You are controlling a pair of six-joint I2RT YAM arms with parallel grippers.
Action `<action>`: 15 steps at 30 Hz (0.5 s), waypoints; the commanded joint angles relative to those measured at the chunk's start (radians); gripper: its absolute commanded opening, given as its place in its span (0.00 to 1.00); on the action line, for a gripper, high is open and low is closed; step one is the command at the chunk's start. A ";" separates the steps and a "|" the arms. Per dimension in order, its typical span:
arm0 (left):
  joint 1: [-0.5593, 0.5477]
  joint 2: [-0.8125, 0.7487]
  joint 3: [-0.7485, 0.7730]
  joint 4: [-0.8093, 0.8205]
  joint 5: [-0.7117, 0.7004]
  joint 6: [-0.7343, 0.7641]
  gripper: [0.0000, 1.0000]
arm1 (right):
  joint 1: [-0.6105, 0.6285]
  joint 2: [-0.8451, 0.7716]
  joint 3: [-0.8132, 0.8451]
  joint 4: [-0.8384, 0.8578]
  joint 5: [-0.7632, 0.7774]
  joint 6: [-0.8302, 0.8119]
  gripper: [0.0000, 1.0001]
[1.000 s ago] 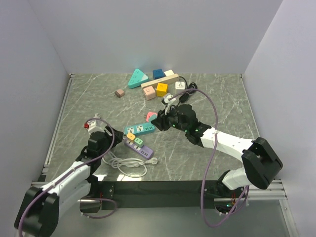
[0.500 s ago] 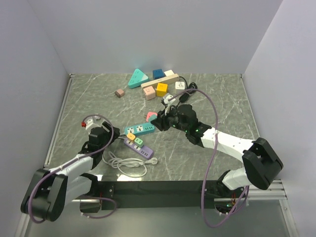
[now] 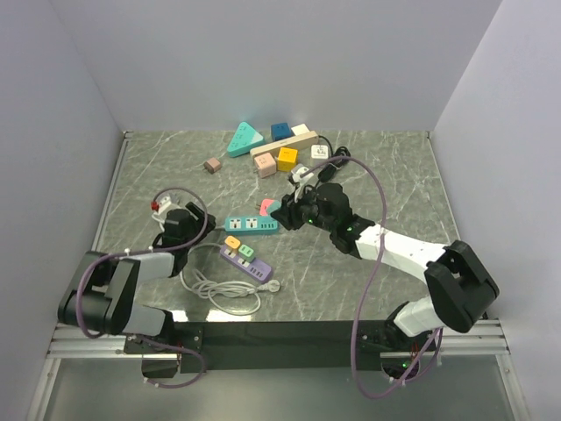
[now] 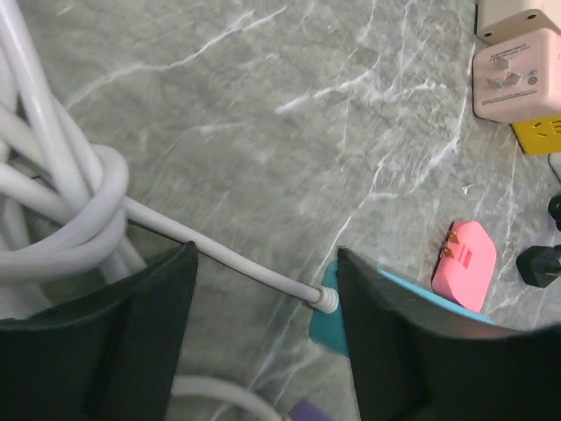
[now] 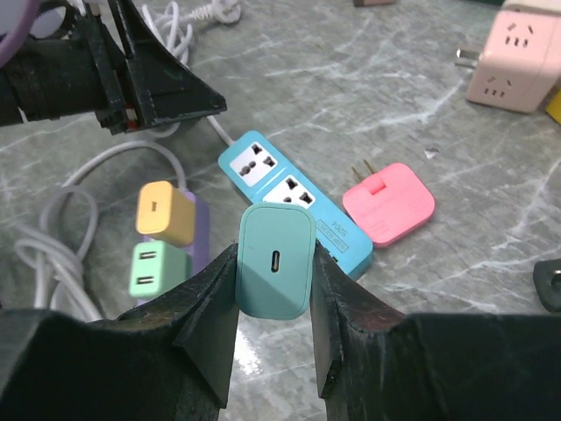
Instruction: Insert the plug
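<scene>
Nearest, the white cable [image 4: 61, 193] runs loose between the left tool's [image 3: 182, 222] wide-open fingers, ungripped. That tool has edged toward 12 o'clock. The teal power strip [image 3: 252, 225], at its 3 o'clock, now lies straighter on the desk [image 3: 394, 175]. Beyond, the right tool [image 5: 274, 263] clamps the teal charger [image 5: 275, 279] well above the desk, off the strip's right end, so insertion doesn't look imminent.

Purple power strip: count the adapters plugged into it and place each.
2. An orange adapter sits at the purple strip's end nearest the teal strip; a green adapter sits right beside it. The strip's remaining length looks bare.
</scene>
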 commanded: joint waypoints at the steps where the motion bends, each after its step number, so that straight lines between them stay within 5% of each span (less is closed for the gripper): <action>1: 0.003 0.082 0.050 0.056 0.055 0.041 0.66 | -0.016 0.032 0.056 0.046 -0.003 -0.014 0.00; 6: 0.002 0.208 0.154 0.092 0.125 0.091 0.37 | -0.035 0.059 0.071 0.040 0.009 -0.023 0.00; 15: 0.001 0.370 0.260 0.139 0.253 0.156 0.09 | -0.081 0.156 0.156 -0.029 -0.057 -0.135 0.00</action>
